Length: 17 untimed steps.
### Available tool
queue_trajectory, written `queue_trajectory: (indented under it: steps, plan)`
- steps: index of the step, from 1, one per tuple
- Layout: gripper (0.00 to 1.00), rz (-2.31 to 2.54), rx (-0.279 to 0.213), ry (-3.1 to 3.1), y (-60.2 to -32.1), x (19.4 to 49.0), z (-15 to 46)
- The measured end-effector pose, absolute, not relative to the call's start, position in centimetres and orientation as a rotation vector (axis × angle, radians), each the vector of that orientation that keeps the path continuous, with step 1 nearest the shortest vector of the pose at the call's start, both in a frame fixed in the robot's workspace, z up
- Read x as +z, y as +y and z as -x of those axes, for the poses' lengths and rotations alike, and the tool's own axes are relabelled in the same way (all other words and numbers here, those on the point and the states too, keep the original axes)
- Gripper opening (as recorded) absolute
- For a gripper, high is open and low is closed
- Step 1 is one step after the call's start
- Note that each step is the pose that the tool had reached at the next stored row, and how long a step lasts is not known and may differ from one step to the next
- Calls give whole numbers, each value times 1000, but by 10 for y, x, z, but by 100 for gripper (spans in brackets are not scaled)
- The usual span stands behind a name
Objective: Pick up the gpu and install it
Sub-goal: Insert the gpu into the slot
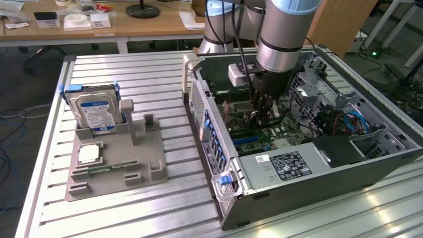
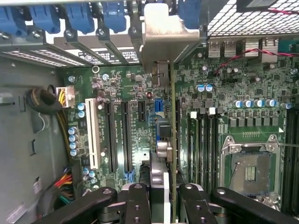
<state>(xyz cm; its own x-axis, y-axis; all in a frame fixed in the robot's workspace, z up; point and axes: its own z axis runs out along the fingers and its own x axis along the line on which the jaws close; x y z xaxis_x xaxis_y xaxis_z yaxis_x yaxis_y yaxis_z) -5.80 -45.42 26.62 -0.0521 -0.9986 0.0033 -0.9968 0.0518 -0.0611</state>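
In the wrist view I see the gpu [image 2: 169,42] edge-on. Its silver end bracket is up against the case's rear slot openings, and its thin card edge runs down over the green motherboard [image 2: 126,88] beside the black expansion slots [image 2: 125,135]. My gripper [image 2: 161,198] is shut on the card, one black finger on each face. In the exterior view the gripper [image 1: 266,115] reaches straight down into the open computer case [image 1: 218,144], low above the motherboard. I cannot tell whether the card's edge sits in a slot.
On the exterior view's left a grey fixture [image 1: 148,148] holds a silver hard drive [image 1: 96,111], a processor chip [image 1: 89,153] and a green memory stick [image 1: 106,169]. Inside the case are the power supply [image 1: 290,166], drive cage [image 1: 324,89], cables [image 2: 44,100] and processor socket [image 2: 250,168].
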Motion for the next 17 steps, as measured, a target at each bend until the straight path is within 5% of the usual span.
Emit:
queue_trajectory:
  steps: [17]
  plan:
    - [28,2135,-72,2249,-459,255,64]
